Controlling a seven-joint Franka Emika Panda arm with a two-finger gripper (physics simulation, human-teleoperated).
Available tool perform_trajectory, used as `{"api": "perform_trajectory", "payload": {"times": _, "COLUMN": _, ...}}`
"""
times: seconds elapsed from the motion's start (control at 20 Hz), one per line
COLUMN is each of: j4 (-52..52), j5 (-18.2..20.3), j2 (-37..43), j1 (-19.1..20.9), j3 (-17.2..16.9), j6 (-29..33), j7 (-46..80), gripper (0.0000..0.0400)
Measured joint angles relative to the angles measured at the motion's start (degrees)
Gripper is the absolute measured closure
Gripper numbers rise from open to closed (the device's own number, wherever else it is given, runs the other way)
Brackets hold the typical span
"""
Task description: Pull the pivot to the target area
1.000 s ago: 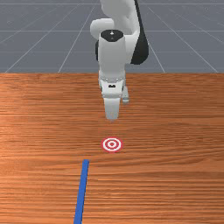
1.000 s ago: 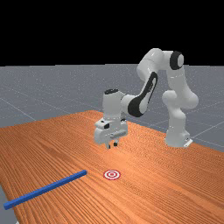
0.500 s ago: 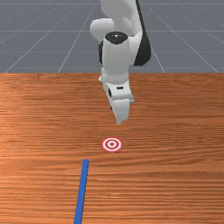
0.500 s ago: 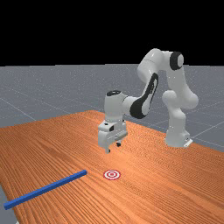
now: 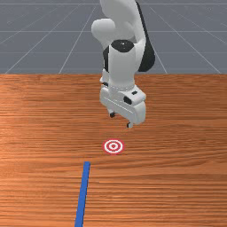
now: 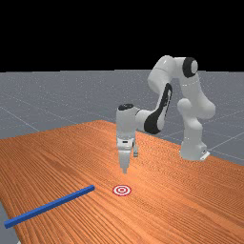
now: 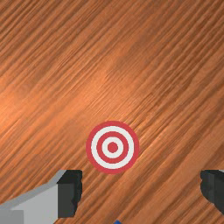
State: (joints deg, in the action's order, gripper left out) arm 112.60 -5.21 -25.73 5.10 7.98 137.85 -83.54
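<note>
- The gripper [image 5: 121, 120] is open and holds nothing; it hangs above the counter, pointing down, on the far side of the target in the front view.
- Its dark-tipped fingers [image 7: 70, 192] stand wide apart, and in the front view the right one is nearer than the left.
- The round target [image 5: 113, 146], red and white rings, lies flat on the counter, near the gripper and apart from it.
- The long blue bar [image 5: 83, 190] lies on the counter to the front view's left of the target, apart from both target and gripper. Its far end is near the target; from there it runs nearer and slightly left, and in the far view its other end reaches the counter's edge.
- The white and grey arm [image 6: 164, 76] bends down to the gripper from its base, at the far view's right.
- The orange-brown wooden counter [image 5: 177, 155] meets the grey floor [image 5: 26, 48] at its far edge.
</note>
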Motion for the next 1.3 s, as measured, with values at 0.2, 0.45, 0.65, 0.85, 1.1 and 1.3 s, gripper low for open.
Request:
{"api": "perform_trajectory", "payload": {"times": 0.2, "j4": -0.5, "j5": -1.1, "j2": -0.4, "j1": -1.1, "j3": 1.5, "j6": -0.2, "j7": -2.5, "gripper": 0.0000}}
{"api": "perform_trajectory", "payload": {"times": 0.45, "j4": -3.3, "j5": -3.8, "j2": -2.4, "j1": -4.5, "j3": 4.9, "j6": -1.5, "j7": -6.6, "gripper": 0.0000}}
{"api": "perform_trajectory", "payload": {"times": 0.65, "j4": -5.6, "j5": -5.6, "j2": -4.0, "j1": -6.3, "j3": 7.2, "j6": -2.6, "j7": -11.1, "gripper": 0.0000}}
{"api": "perform_trajectory", "payload": {"times": 0.85, "j4": -7.4, "j5": -7.1, "j2": -5.3, "j1": -7.0, "j3": 9.2, "j6": -3.6, "j7": -16.9, "gripper": 0.0000}}
{"api": "perform_trajectory", "payload": {"times": 1.1, "j4": -0.4, "j5": -7.9, "j2": -1.8, "j1": -5.0, "j3": 11.6, "j6": -0.4, "j7": -25.6, "gripper": 0.0000}}
{"api": "perform_trajectory", "payload": {"times": 1.3, "j4": 10.6, "j5": -6.8, "j2": 5.0, "j1": -3.3, "j3": 14.0, "j6": 4.0, "j7": -33.2, "gripper": 0.0000}}
